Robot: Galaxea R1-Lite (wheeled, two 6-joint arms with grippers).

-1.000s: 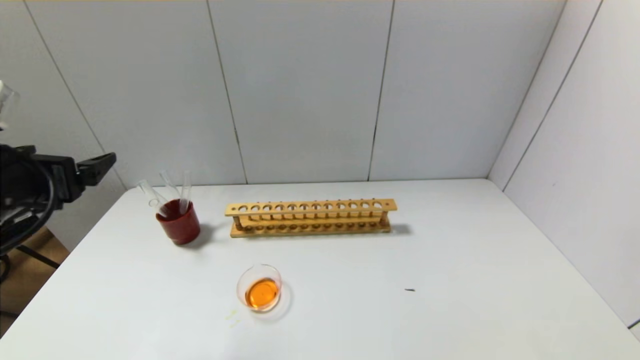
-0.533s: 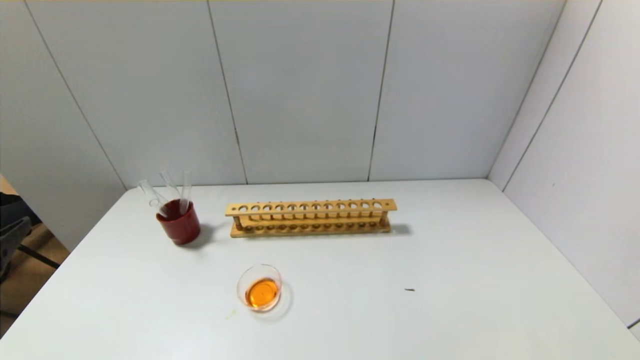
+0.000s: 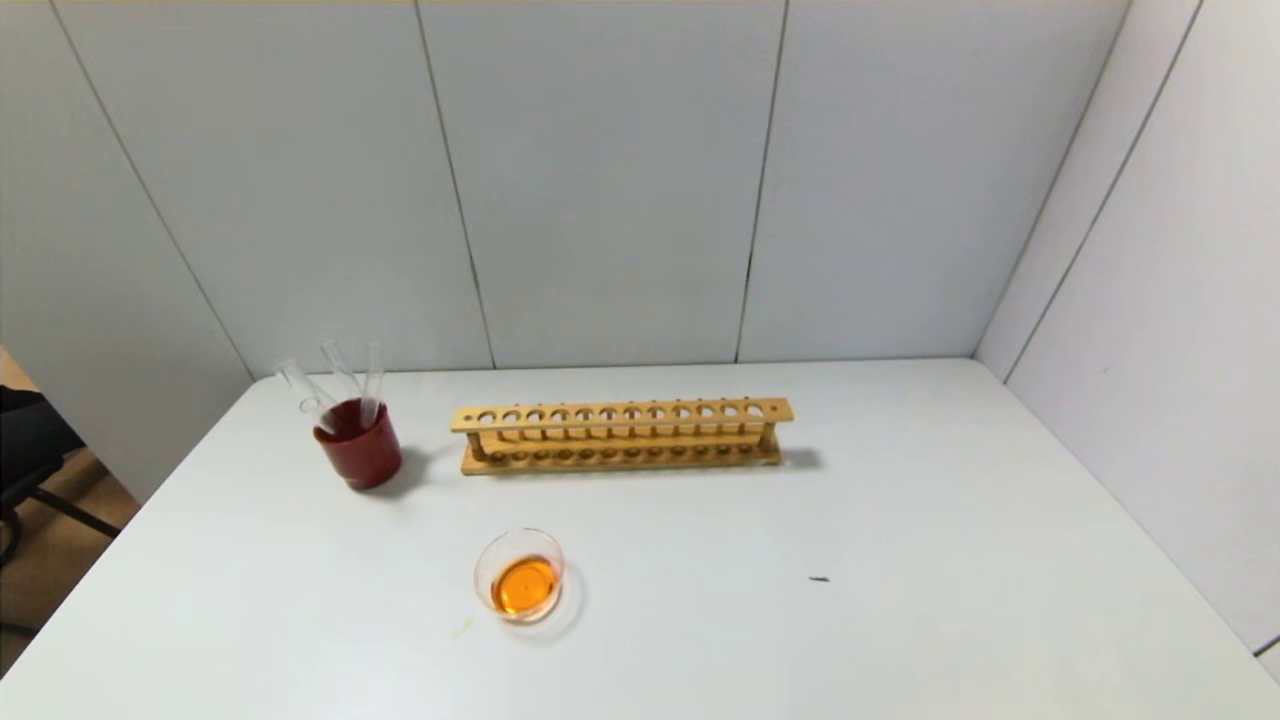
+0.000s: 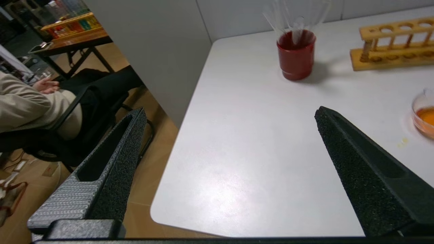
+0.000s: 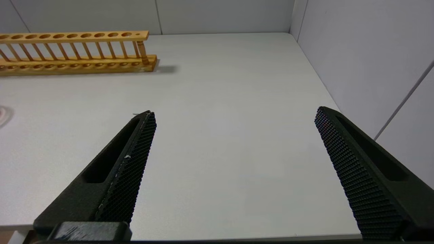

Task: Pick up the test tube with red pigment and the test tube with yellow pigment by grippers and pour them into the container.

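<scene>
The container (image 3: 520, 578), a short clear glass dish, holds orange liquid near the table's front left; its edge shows in the left wrist view (image 4: 423, 117). No tube with red or yellow liquid is on the table. Four colourless clear tubes (image 3: 340, 385) lean in the dark red cup (image 3: 360, 445). My left gripper (image 4: 230, 113) is open and empty, over the table's front left corner. My right gripper (image 5: 235, 113) is open and empty, over the table's front right. Neither gripper shows in the head view.
An empty wooden tube rack (image 3: 620, 435) stands across the middle of the table (image 3: 900, 520), also in the right wrist view (image 5: 74, 51). A small dark speck (image 3: 820, 579) lies right of the dish. Grey walls close the back and right. A seated person (image 4: 30, 101) is off the table's left.
My left arm, seen at the head view's left edge one second ago, has drawn back out of that view. Nothing on the table has moved.
</scene>
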